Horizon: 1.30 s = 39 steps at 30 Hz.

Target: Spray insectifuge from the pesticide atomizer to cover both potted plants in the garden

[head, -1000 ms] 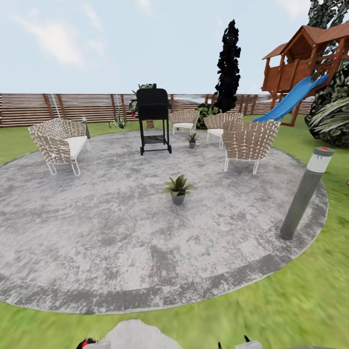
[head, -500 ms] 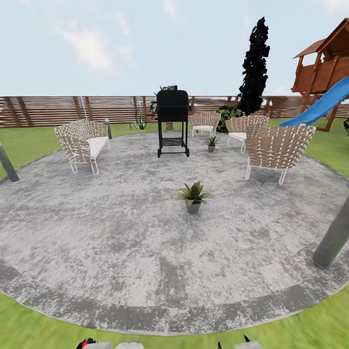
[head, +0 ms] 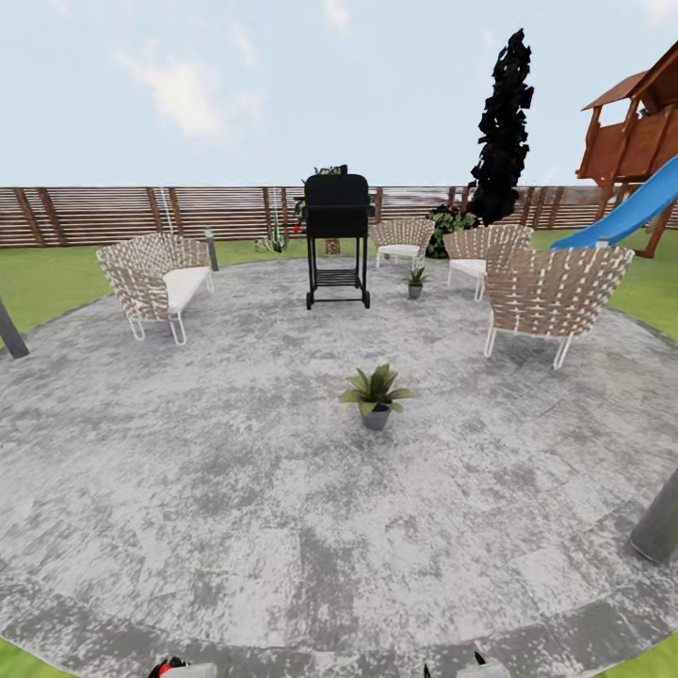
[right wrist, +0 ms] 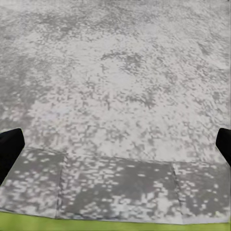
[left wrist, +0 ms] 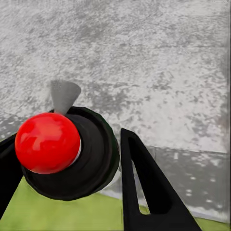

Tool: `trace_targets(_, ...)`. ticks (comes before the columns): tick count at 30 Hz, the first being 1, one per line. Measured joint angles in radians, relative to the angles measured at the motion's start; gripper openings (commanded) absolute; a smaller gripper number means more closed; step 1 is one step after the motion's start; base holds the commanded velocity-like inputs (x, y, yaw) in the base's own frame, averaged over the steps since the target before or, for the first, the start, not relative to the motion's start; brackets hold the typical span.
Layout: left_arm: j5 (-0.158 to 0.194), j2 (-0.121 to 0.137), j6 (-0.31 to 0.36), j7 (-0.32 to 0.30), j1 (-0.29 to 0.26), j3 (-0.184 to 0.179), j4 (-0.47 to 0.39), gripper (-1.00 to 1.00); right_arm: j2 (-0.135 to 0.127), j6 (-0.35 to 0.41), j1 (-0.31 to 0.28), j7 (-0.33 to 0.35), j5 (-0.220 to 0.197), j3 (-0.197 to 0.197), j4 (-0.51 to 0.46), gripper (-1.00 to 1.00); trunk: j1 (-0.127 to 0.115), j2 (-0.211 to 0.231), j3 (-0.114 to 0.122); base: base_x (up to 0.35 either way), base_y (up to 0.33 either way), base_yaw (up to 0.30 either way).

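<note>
No writing can be read anywhere; the left gripper (left wrist: 72, 159) is closed on the pesticide atomizer (left wrist: 67, 154), a dark round bottle seen end-on with a glossy red ball at its top, held above the seam between the patio (head: 235, 490) and the lawn (left wrist: 57, 211). The right gripper (right wrist: 115, 144) is spread wide with nothing between its black fingertips (right wrist: 9, 149), over mottled grey stone. One potted plant (head: 375, 394) stands in a grey pot mid-patio, the other (head: 415, 281) beyond it near the black barbecue (head: 337, 237), with woven chairs (head: 155, 281) around and a brown slatted fence (head: 113, 215) behind.
</note>
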Motion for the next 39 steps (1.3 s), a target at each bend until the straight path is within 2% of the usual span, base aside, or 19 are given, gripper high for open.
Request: trace_targets(39,-0.001,0.0,0.0,0.0,0.0,0.0,0.0,-1.0,0.002,0.0,0.0,0.003,0.001,0.0,0.0,1.0,0.0,0.0,0.0,0.318,-0.146,0.051)
